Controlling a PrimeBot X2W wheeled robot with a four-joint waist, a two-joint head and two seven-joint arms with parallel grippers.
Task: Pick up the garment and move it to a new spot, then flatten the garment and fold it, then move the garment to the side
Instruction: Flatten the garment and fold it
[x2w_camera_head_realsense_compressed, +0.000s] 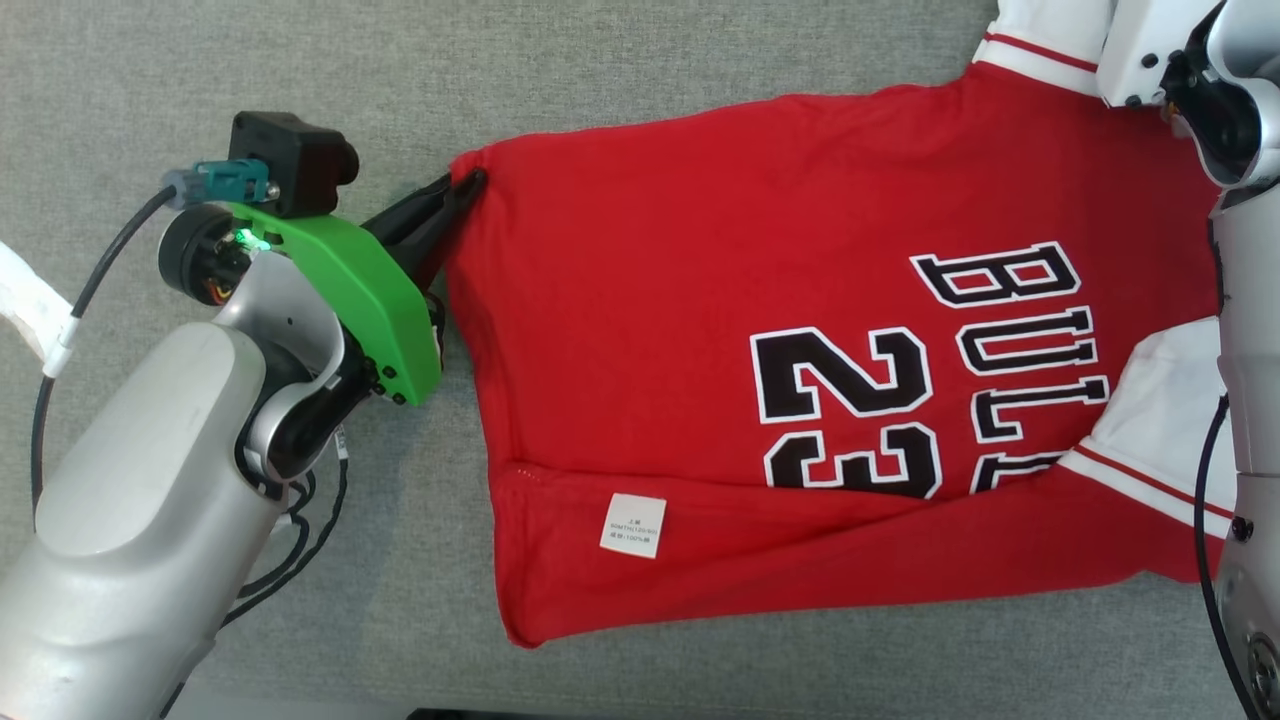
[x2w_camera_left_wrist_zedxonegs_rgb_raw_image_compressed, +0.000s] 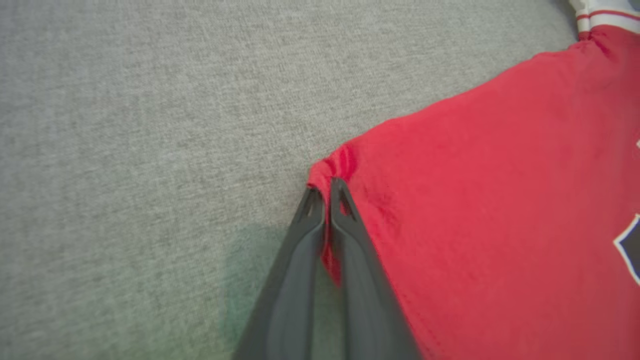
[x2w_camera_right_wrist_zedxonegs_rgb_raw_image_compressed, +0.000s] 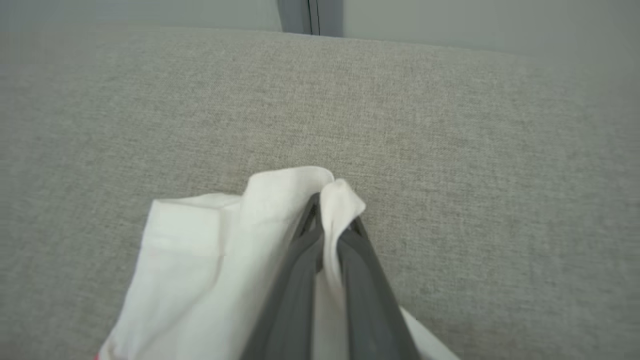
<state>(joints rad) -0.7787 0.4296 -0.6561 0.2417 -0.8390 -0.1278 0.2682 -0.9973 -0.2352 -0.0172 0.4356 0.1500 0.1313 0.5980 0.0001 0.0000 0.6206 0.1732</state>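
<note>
here, a red fabric jersey (x2w_camera_head_realsense_compressed: 700, 330) with white sleeves and black-and-white "bulls 23" lettering lies spread on a grey woven cloth surface (x2w_camera_head_realsense_compressed: 200, 80). in the head view it reaches from the centre out to 3 o'clock, with its hem end towards 9 o'clock and its collar end towards 3 o'clock.

the body of the jersey looks mostly smooth. along the 6 o'clock edge a long strip is turned over, and a small white care label (x2w_camera_head_realsense_compressed: 632, 525) sits on that strip. so it seems the placing and most of the flattening are done, and the folding is begun or about to begin. finishing the fold and shifting the jersey to the side remain, as far as one can judge.

the left gripper (x2w_camera_head_realsense_compressed: 468, 186), carried on a wrist with a bright green plastic bracket (x2w_camera_head_realsense_compressed: 370, 300), sits at about 10 o'clock in the head view. its two long dark fingers are pressed together, pinching the hem corner of the jersey; its wrist view shows a little ridge of red cloth (x2w_camera_left_wrist_zedxonegs_rgb_raw_image_compressed: 340, 165) bunched at the tips (x2w_camera_left_wrist_zedxonegs_rgb_raw_image_compressed: 325, 189).

the right arm enters at 4 o'clock in the head view and runs up the right edge to about 2 o'clock, over the shoulder end. in its wrist view the right gripper (x2w_camera_right_wrist_zedxonegs_rgb_raw_image_compressed: 331, 212) is closed too, its fingers clamped on a puckered fold of the white sleeve (x2w_camera_right_wrist_zedxonegs_rgb_raw_image_compressed: 200, 250), with bare grey surface beyond towards 12 o'clock.
</note>
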